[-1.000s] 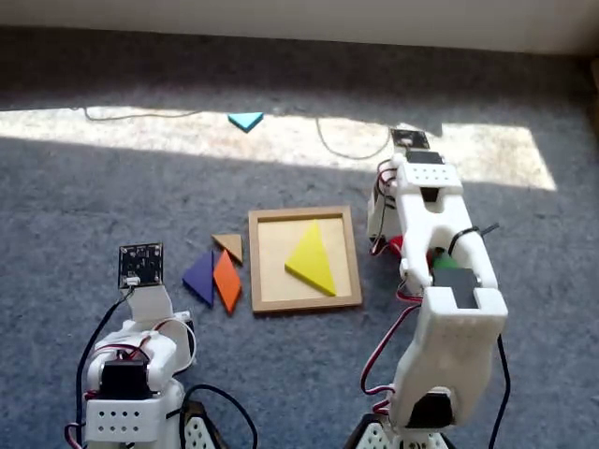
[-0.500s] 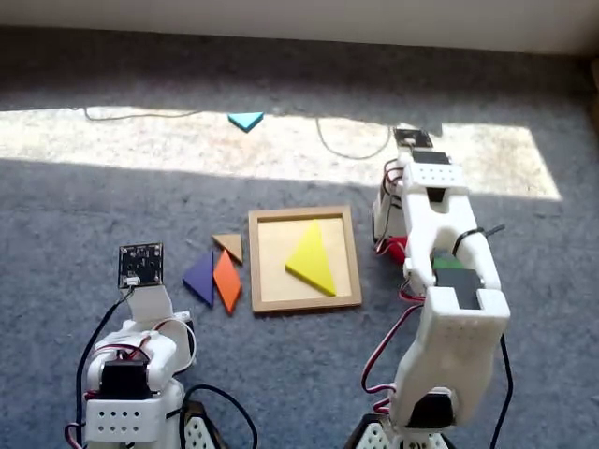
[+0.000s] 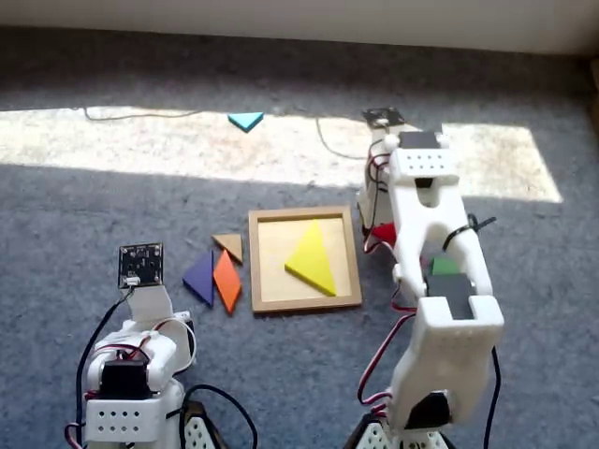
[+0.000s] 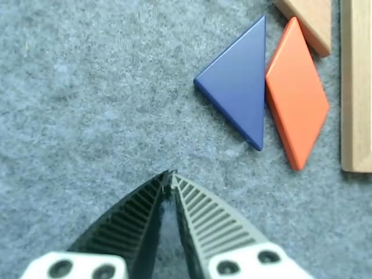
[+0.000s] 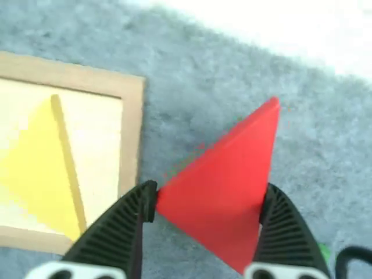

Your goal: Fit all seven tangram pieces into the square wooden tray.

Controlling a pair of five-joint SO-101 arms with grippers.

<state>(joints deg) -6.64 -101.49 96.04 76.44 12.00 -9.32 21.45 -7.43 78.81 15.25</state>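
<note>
The square wooden tray (image 3: 304, 301) lies mid-carpet with a yellow triangle (image 3: 312, 257) inside it. My right gripper (image 5: 209, 197) is shut on a red triangle (image 5: 226, 186), held over the carpet just off the tray's right rim (image 5: 132, 116); from above the red triangle (image 3: 384, 233) shows beside that rim. Left of the tray lie a blue triangle (image 4: 238, 93), an orange parallelogram (image 4: 296, 96) and a tan triangle (image 4: 311, 17). My left gripper (image 4: 168, 175) is shut on nothing, above bare carpet near the blue triangle. A green piece (image 3: 444, 266) peeks from under the right arm.
A cyan triangle (image 3: 246, 120) lies far back in the sunlit strip, near a thin cable (image 3: 337, 150). The left arm (image 3: 136, 360) sits low at the front left. Open carpet stretches at the far left and front centre.
The right arm has swung left and slightly away, carrying the red triangle closer to the tray's right rim. The left arm has not moved.
</note>
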